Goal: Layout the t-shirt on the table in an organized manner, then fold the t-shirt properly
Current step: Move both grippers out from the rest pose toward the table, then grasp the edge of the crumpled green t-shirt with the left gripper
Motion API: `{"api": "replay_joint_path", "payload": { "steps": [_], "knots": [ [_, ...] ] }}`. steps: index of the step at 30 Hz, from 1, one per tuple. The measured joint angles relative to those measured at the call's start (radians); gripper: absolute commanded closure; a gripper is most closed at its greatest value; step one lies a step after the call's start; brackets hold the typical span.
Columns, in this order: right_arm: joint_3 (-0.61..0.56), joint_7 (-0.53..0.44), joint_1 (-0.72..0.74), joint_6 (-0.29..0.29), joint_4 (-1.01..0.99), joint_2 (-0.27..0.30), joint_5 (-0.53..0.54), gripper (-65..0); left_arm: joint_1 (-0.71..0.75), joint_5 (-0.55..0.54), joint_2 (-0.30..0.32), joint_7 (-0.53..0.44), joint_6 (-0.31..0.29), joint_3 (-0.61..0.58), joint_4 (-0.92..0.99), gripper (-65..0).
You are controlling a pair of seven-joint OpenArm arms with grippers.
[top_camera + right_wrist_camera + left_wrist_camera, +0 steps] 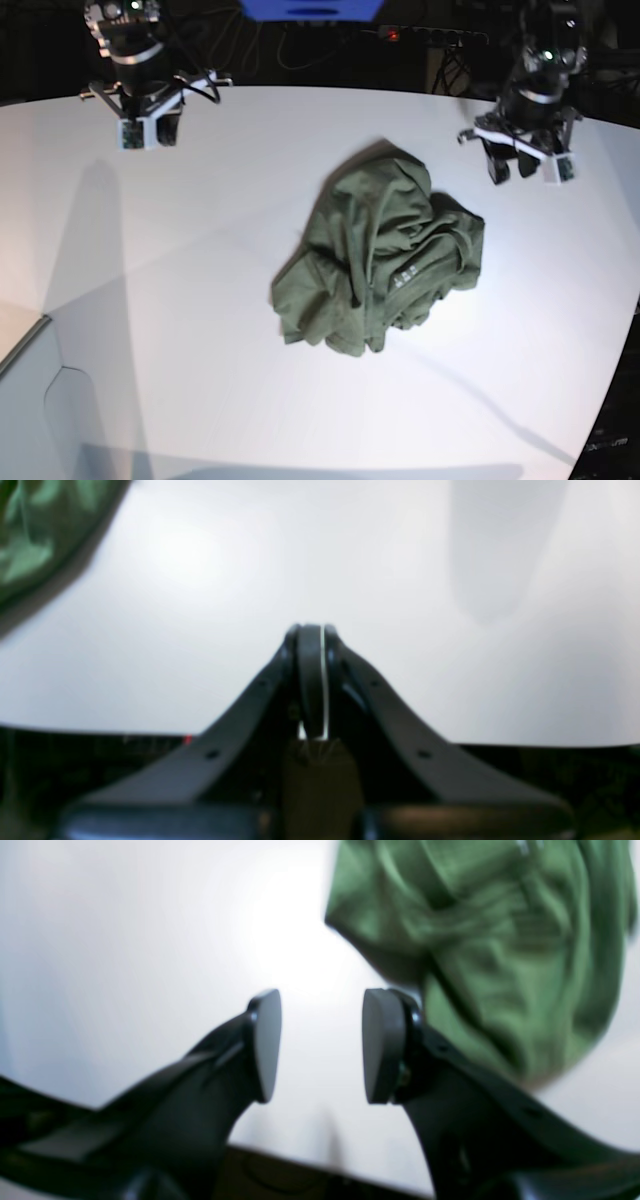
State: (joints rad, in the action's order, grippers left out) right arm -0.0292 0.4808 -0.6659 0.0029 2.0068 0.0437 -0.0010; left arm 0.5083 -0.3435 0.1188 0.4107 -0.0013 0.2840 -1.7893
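Two arms hung over the table (pixel 180 330), both near its far edge. On the base view's left, the right gripper (pixel 149 131) was clenched, its jaws pressed together with nothing between them. Mid-table, the t-shirt (pixel 375 255) lay crumpled in a heap, a small white mark showing on it. To the right, the left gripper (pixel 513 167) had its jaws parted and empty, clear of the cloth.

white table (pixel 180 300), crumpled t-shirt (pixel 385 255) on it
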Motion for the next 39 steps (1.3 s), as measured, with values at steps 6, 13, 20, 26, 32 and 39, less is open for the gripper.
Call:
{"api": "replay_joint_path", "payload": {
  "steps": [6, 13, 20, 26, 32, 39],
  "knots": [
    [-0.027, 0.064, 0.028, 0.001, -0.004, 0.013, 0.002, -1.9, -0.167, -0.071, -0.005, 0.069, -0.001, 0.023, 0.002, -27.7],
    [-0.029, 0.071, 0.027, 0.001, -0.004, 0.011, 0.002, -20.7, -0.289, -0.080, -0.006, 0.084, 0.003, 0.020, 0.079, -40.0],
    [-0.028, 0.073, 0.029, 0.001, -0.005, 0.011, 0.002, -26.2, -0.420, -0.077, -0.006, 0.084, 0.004, 0.016, 0.310, -42.7],
    [-0.028, 0.073, 0.031, 0.001, -0.005, 0.011, 0.002, -26.2, -0.497, -0.082, -0.005, 0.079, -0.003, -0.084, 0.431, -42.7],
    [-0.025, 0.073, 0.031, 0.001, -0.005, 0.011, 0.002, -26.2, -0.514, -0.080, -0.005, 0.075, -0.001, -0.110, 0.466, -42.6],
    [-0.025, 0.073, 0.031, 0.001, -0.005, 0.011, 0.002, -26.2, -0.520, -0.078, -0.006, 0.079, 0.002, -0.110, 0.557, -23.8]
  ]
}}
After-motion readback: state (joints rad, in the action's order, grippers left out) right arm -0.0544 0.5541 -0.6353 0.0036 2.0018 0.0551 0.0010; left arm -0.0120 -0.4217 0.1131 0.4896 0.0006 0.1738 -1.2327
